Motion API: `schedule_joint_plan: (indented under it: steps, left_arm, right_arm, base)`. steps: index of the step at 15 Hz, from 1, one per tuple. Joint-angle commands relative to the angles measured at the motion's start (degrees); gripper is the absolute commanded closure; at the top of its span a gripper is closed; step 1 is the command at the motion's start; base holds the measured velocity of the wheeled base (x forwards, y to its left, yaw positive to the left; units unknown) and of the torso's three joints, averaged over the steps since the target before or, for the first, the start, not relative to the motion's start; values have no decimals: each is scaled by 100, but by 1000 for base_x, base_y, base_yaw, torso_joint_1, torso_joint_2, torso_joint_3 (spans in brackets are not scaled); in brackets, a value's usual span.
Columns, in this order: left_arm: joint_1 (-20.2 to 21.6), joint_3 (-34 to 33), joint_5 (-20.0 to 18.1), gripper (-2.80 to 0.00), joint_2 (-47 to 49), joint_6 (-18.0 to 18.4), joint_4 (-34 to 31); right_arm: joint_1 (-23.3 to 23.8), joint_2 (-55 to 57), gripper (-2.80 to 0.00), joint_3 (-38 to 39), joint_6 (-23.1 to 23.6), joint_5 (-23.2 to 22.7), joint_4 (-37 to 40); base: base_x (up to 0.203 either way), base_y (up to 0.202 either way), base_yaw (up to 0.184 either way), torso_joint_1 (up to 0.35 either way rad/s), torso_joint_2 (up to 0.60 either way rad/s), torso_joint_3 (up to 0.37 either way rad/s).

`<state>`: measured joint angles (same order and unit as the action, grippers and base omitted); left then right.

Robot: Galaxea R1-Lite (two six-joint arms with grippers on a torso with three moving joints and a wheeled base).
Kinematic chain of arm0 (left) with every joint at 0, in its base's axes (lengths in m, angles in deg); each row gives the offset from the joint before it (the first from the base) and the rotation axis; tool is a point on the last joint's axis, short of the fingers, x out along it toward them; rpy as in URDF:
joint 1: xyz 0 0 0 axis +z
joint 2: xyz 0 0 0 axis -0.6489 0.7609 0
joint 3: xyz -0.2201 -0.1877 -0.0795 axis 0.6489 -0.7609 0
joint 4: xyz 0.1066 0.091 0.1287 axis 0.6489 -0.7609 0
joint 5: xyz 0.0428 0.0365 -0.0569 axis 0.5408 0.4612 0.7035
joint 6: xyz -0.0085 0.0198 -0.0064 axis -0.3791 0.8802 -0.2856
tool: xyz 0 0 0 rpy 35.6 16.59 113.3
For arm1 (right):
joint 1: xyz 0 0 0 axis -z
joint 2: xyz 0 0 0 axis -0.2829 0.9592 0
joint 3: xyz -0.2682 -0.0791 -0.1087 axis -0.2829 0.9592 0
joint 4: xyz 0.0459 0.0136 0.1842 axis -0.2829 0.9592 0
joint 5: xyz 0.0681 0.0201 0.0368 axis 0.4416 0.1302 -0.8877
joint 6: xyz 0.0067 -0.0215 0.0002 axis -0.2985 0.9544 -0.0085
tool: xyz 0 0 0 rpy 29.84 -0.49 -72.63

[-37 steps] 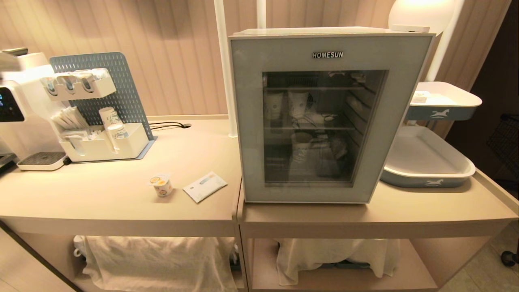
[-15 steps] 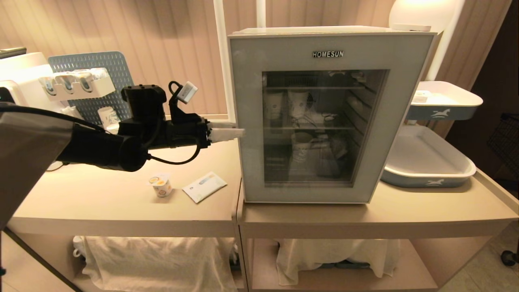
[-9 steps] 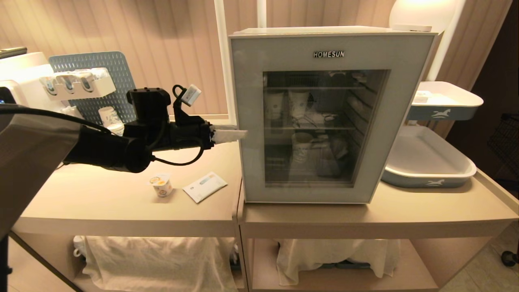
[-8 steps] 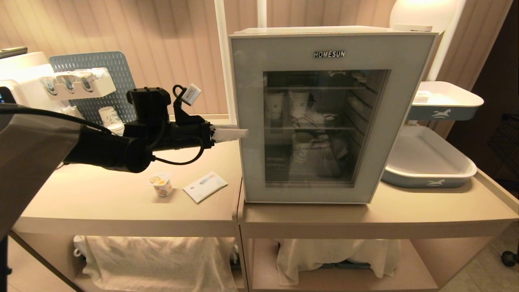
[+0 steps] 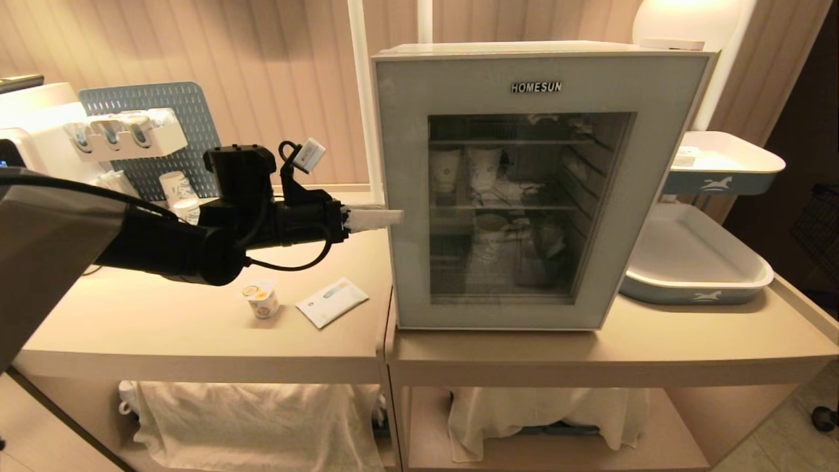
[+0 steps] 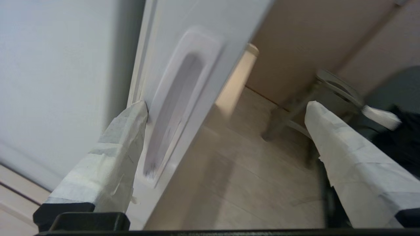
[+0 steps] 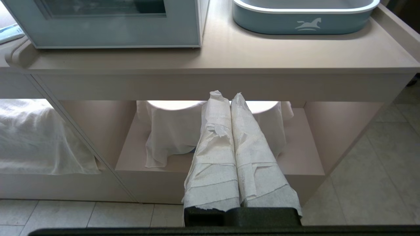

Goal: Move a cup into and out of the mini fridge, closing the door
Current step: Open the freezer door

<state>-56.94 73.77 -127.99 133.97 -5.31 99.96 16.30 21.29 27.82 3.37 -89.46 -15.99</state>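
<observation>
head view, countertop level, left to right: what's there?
Coffee machine → blue pegboard organizer → cup → flat packet → left tool at the door's edge → mini fridge → lower blue-and-white tray.

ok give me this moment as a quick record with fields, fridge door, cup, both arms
door: shut on the mini fridge
left gripper: open, at the door's left edge; one of its fingers sits by the recessed handle
right gripper: shut, parked low in front of the counter, holding nothing
cup: upright on the counter, left of the fridge, beside a packet
inside fridge: paper cups on wire shelves
</observation>
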Motion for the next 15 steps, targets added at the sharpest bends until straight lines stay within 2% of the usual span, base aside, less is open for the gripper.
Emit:
schedule_joint_plan:
  steps: [1,9,11,15]
  left_arm:
    - [-13,-180,-93,-280,-211,-11,-5]
    - [-50,-1328,-124,-280,-1119,29,181]
    - [-218,-1647,-150,-280,-1518,27,188]
    - [-862,-2294,-151,-280,-2352,17,177]
  right_arm:
    - [-4,4,0,1,3,-2,5]
    - [-4,4,0,1,3,-2,13]
    - [-4,4,0,1,3,-2,13]
    - [-4,4,0,1,3,-2,13]
  base:
    - [0,0,0,0,0,0]
    - [0,0,0,0,0,0]
    - [0,0,0,0,0,0]
    - [0,0,0,0,0,0]
